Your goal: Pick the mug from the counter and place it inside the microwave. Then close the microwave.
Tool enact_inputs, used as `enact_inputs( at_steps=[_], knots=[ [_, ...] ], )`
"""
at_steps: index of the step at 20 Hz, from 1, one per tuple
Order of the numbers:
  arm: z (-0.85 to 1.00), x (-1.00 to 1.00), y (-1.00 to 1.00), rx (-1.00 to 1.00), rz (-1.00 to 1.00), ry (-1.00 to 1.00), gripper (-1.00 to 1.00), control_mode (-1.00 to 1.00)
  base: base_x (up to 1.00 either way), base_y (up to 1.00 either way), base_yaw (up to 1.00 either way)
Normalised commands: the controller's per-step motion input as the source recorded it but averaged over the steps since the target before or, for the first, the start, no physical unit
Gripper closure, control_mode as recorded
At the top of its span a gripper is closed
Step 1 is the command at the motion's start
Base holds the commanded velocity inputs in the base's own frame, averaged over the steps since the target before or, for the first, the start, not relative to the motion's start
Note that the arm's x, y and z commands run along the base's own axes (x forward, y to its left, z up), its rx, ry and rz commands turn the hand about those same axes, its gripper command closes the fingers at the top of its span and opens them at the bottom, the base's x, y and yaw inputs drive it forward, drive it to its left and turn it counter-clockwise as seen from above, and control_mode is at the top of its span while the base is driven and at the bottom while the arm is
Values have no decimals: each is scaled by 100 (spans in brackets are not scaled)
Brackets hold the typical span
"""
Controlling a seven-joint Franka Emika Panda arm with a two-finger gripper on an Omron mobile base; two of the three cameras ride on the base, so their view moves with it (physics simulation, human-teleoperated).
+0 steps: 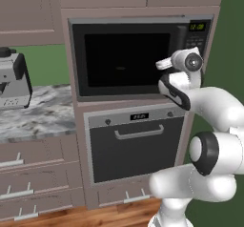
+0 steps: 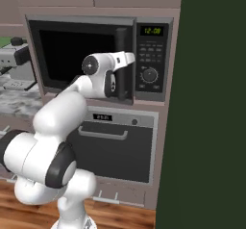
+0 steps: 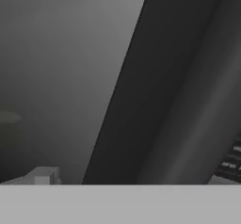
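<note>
- White arm reaches forward, elbow bent, wrist level at the built-in grey microwave [image 2: 96, 55]; door slightly ajar.
- Pincer [image 2: 129, 59], jaws spread wide, holds nothing, beside the upright black bar handle [image 2: 123, 64].

We see the marbled counter [image 1: 43, 118] at the left, over drawers [image 1: 33, 183] with silver handles. On it stands 1 coffee machine [image 1: 13, 80], back near the green wall.

Both base views face the microwave [image 1: 126, 59]; hand view presses close
</note>
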Motion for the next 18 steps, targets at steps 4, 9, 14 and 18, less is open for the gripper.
enact_inputs(
  at_steps=[4, 9, 14, 18],
  knots=[
    [17, 30, 0, 7, 8, 2, -100, -100, 0, 0, 0],
    [4, 32, 0, 4, 7, 0, -100, -100, 0, 0, 0],
    [-1, 38, 0, 0, 3, 0, -100, -100, 0, 0, 0],
    [0, 42, 0, 0, 1, 0, -100, -100, 0, 0, 0]
  ],
)
